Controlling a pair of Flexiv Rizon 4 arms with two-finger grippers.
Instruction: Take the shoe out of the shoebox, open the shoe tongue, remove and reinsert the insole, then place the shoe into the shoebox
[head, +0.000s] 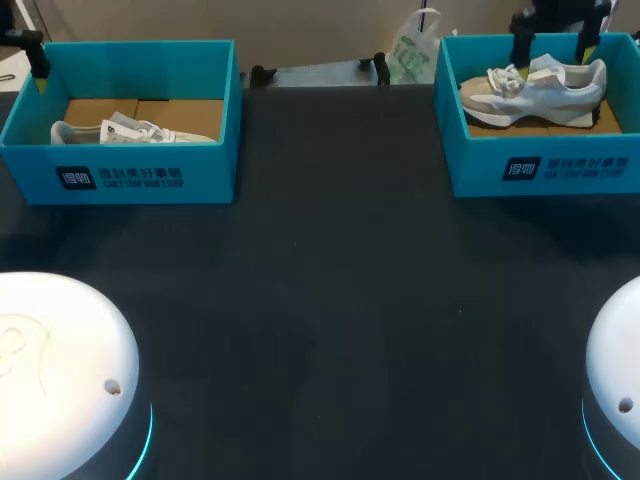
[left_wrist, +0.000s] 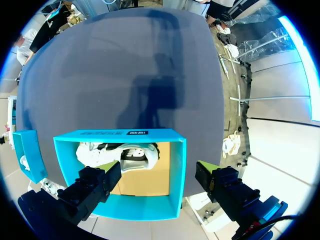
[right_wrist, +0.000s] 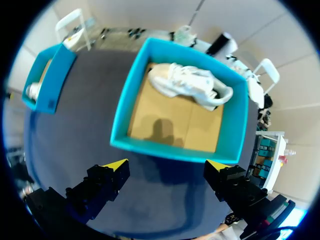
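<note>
at the far left of the dark bench, the left shoebox held a white shoe lying low on the brown cardboard floor. the left wrist view showed this shoe with black trim on its side and loose white laces. the left gripper hung above that box with its jaws wide apart and holding nothing; one finger lined up over the shoe, the other past the box's side wall.

at the far right, the right shoebox held a beige shoe with a thick white sole and white laces, set along the box's far wall, toe toward the bench's middle. the right gripper hung over the box, jaws open and empty, not touching the shoe.
</note>
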